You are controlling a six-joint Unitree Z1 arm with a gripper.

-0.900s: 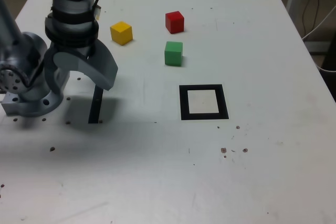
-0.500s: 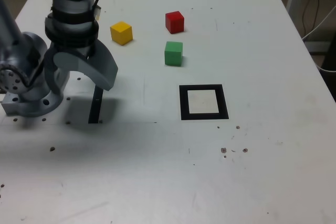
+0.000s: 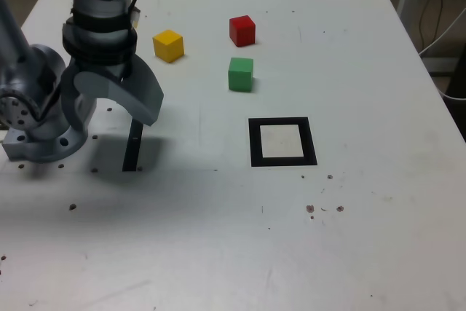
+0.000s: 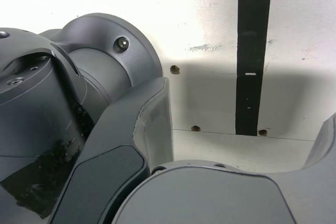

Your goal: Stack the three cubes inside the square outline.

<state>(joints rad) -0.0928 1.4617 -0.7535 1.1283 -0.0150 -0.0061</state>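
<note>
Currently three cubes, all loose on the bench (image 3: 378,238) toward its far edge: red cube (image 3: 242,30) farthest, yellow cube (image 3: 168,45) nearer the exterior view's left edge, green cube (image 3: 240,74) closest to the square outline (image 3: 282,141). Outline is mid-bench, nothing inside it. Arm is folded low by the left edge, gripper (image 3: 109,107) pointing down over the thin black strip (image 4: 252,51), fingers spread wide, holding nothing.

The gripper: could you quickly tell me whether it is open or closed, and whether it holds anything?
Gripper: open, jaws spread wide, holding nothing; it hangs above the black strip, away from the cubes.
</note>
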